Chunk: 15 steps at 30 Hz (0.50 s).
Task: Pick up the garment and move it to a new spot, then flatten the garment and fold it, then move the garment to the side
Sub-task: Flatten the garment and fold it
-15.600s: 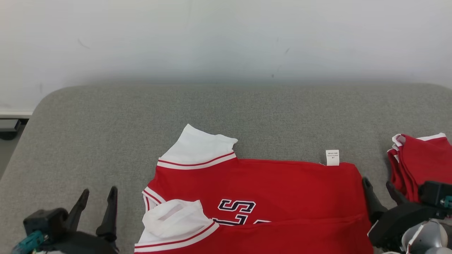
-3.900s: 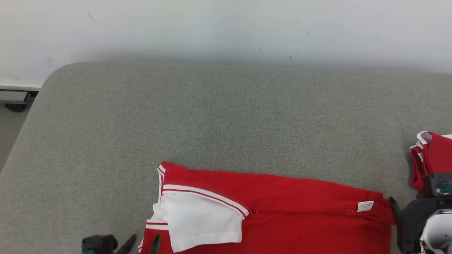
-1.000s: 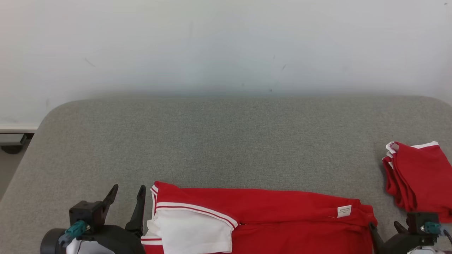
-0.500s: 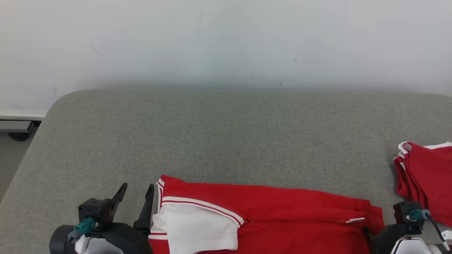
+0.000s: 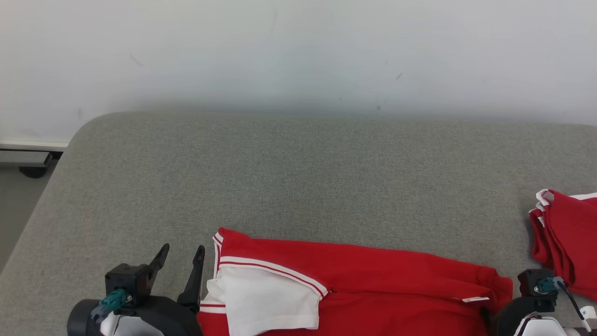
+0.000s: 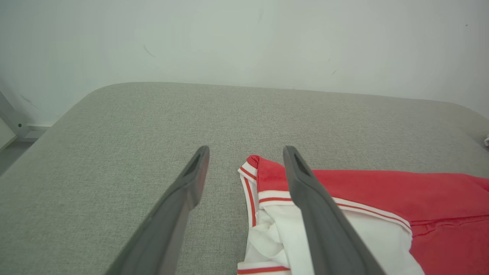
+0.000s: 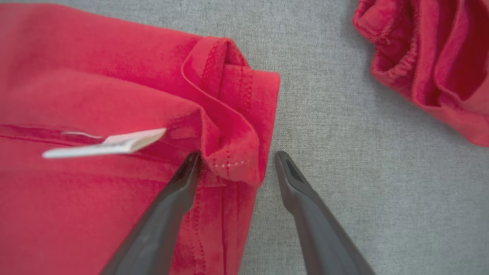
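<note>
The red garment [image 5: 373,284] with white, red-striped sleeves lies folded lengthwise on the grey surface at the bottom of the head view. My left gripper [image 5: 183,252] stands open just left of its sleeve end; in the left wrist view the garment's collar corner [image 6: 263,175] sits between that gripper's [image 6: 244,152] fingers. My right gripper [image 7: 237,158] is open at the hem end, one finger over the cloth and one over bare grey, with the folded hem corner [image 7: 233,152] between them. A white care label [image 7: 110,145] sticks out beside it.
A second folded red garment [image 5: 566,238] lies at the right edge, close to my right wrist [image 5: 536,298]. The grey cushioned surface [image 5: 298,177] stretches back to a white wall. Its rounded left edge drops to the floor [image 5: 18,196].
The head camera has shifted, so the whole scene sits slightly right and higher. My right gripper has dropped toward the hem end of the garment. The garment's label now stands nearly edge-on.
</note>
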{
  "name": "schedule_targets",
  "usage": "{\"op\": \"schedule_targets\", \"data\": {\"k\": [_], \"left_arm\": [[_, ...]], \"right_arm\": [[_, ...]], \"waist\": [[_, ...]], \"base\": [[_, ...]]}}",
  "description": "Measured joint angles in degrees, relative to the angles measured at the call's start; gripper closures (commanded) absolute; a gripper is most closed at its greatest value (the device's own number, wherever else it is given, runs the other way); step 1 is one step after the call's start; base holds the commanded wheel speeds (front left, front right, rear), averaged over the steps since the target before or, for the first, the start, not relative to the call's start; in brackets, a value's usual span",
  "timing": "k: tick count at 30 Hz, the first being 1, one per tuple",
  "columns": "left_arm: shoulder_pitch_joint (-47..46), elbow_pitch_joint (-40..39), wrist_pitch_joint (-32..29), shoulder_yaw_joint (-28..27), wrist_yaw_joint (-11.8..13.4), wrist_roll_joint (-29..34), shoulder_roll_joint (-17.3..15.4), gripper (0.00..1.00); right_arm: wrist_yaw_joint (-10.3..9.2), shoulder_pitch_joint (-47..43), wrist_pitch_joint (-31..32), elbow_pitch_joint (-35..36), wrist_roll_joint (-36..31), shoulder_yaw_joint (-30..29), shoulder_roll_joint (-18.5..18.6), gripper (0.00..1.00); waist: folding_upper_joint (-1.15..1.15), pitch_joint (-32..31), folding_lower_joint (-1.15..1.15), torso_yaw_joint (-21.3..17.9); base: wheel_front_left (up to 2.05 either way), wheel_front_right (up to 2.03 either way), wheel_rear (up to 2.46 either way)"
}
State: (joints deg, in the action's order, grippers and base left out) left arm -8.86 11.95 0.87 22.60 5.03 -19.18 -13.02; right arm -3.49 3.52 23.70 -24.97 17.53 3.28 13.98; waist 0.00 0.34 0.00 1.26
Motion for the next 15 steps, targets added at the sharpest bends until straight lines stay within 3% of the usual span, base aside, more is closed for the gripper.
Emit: {"op": "schedule_targets", "data": {"k": [5,7,8,9,10,11,14,15], "left_arm": [[0.00,-0.09,0.01,0.02,-0.01,0.00,-0.05,0.00],[-0.02,-0.08,0.02,0.02,-0.02,0.00,-0.04,0.00],[-0.04,-0.12,0.02,0.03,-0.04,0.00,-0.04,0.00],[-0.11,-0.04,0.05,0.03,-0.07,0.00,-0.04,0.00],[-0.22,-0.01,0.18,0.01,-0.07,0.00,-0.03,0.00],[-0.35,0.00,0.18,0.00,-0.07,0.00,-0.04,0.00],[-1.03,0.03,0.19,-0.04,-0.07,0.00,-0.04,0.00],[-1.03,0.12,0.19,-0.04,-0.07,0.00,-0.04,0.00]], "right_arm": [[-0.25,0.48,0.08,-0.91,0.25,-1.02,-0.68,0.00],[-0.58,0.58,0.44,-1.09,0.91,-1.43,-1.04,0.41],[-0.63,0.58,0.57,-1.12,1.30,-1.66,-1.25,0.41],[-0.63,0.63,0.60,-1.32,1.72,-1.77,-1.49,0.53],[-0.63,0.71,0.91,-1.49,1.94,-1.79,-1.71,0.58],[-0.63,0.83,1.07,-1.68,2.10,-1.78,-1.92,0.73],[-0.64,1.30,1.10,-2.04,2.13,-1.79,-2.31,1.00],[-0.64,1.51,1.27,-2.13,2.13,-1.80,-2.29,1.00]], "waist": [[0.00,0.36,0.00,0.19],[0.00,0.63,0.00,0.29],[0.00,0.76,0.00,0.34],[0.00,0.89,0.00,0.40],[0.00,0.98,0.00,0.47],[0.00,1.05,0.00,0.51],[0.00,1.18,0.00,0.61],[0.00,1.21,0.00,0.63]], "base": [[0.00,0.00,0.00],[0.00,0.00,0.00],[0.00,0.00,0.00],[0.00,0.00,0.00],[0.00,0.00,0.00],[0.00,0.00,0.00],[0.00,0.00,0.00],[0.00,0.00,0.00]]}}
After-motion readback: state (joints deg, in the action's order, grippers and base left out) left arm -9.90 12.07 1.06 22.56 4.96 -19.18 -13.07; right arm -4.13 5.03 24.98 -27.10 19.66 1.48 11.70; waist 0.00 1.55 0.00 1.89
